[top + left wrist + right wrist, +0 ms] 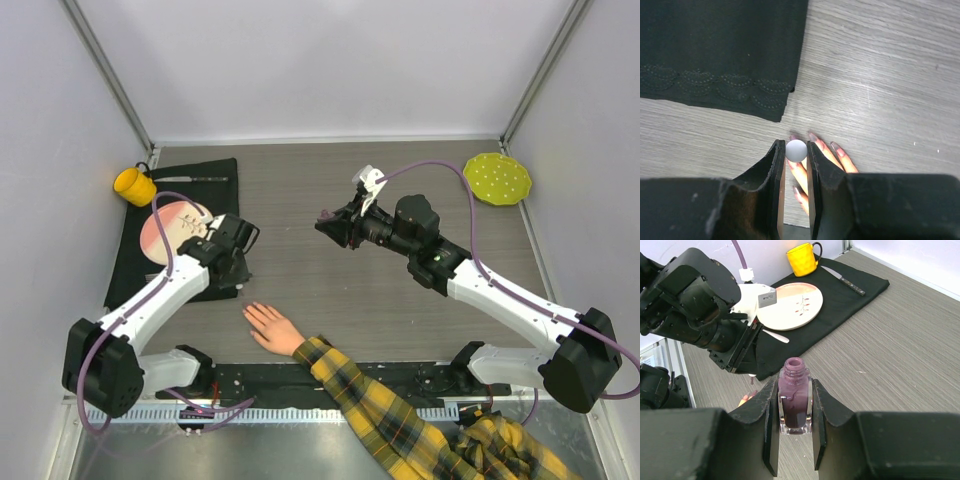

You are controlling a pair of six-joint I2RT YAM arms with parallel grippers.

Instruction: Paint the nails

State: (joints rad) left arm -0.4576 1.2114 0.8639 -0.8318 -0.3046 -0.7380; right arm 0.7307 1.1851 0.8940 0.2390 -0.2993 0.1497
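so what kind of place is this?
Probably a lab test cell: pale walls box in the table, left arm and right arm bolted at its near edge, a yellow mug among staged props.

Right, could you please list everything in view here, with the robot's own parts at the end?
grey wood-grain table: one, grey-brown, under everything
black cloth mat: one, black, far left of the table
yellow mug: one, yellow, mat's far corner
round pink-and-white plate: one, on the mat
dark-handled knife: one, on the mat by the mug
pale spoon-like utensil: one, beside the plate
round yellow-green dotted plate: one, far right
pale hand with yellow-black plaid sleeve: one, near edge, fingers spread
fingernails: several showing, pinkish
open purple nail-polish bottle: one, in the right gripper
round pale cap: one, in the left gripper
left gripper: black, shut on the cap
right gripper: black, shut on the bottle
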